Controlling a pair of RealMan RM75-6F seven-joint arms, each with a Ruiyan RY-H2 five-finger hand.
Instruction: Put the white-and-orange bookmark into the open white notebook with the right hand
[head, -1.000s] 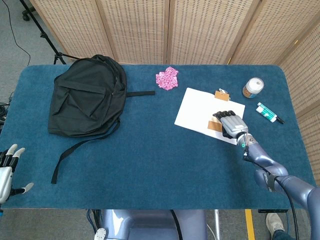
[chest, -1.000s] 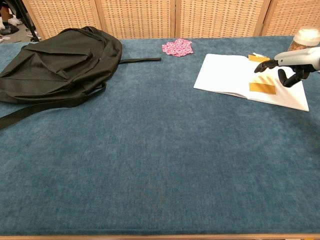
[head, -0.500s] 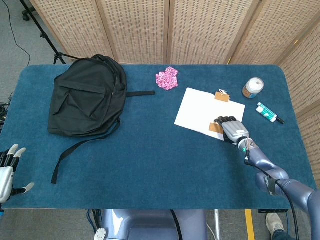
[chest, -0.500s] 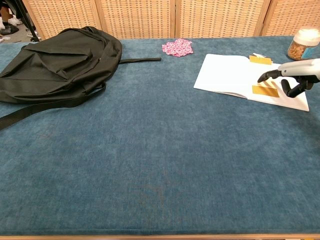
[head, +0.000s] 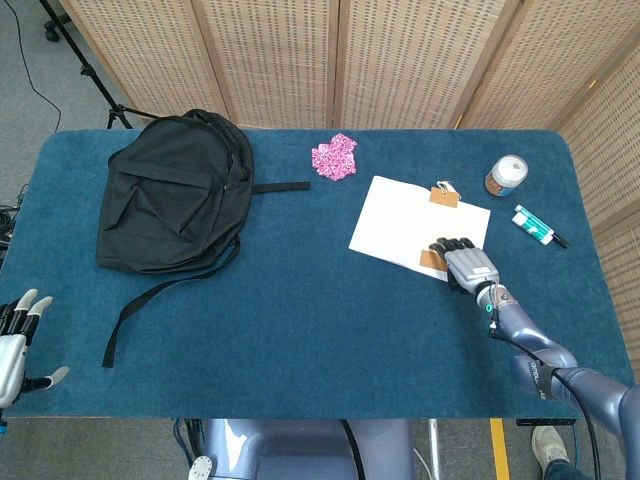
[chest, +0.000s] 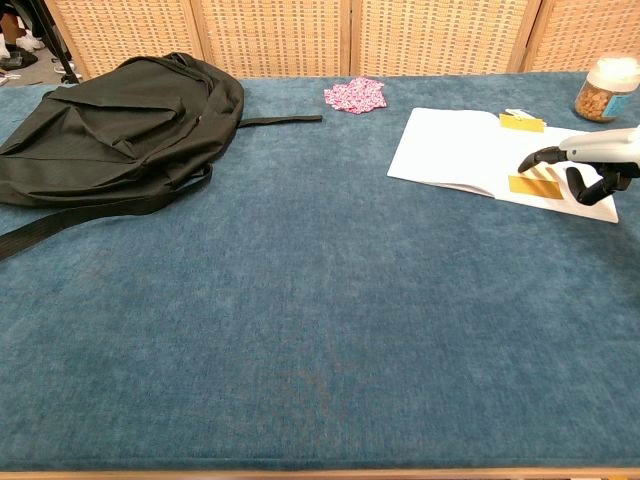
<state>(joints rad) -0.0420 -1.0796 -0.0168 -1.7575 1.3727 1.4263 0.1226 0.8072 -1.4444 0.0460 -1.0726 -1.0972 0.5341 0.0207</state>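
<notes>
So my right hand (head: 468, 266) is parked over the near right corner of the open white notebook (head: 405, 220), fingers curled down with the tips right by an orange bookmark (chest: 532, 186). I honestly can't tell if it's pinching the thing or just resting on it. That bookmark lies flat on the page at the near edge.

Count-wise: two orange tags on the notebook, the second one (head: 444, 195) near the middle of the far edge with a bit of white on it. One notebook, one black backpack (head: 175, 195) well to the notebook's left, one pink crumpled bit (head: 334, 156) just beyond its far left corner, one jar (head: 506, 175) and one marker-looking thing (head: 535, 226) off to its right on the counter (head: 300, 320).

My left hand (head: 15, 345) hangs open off the counter's near left corner, partly cut off by the frame.
</notes>
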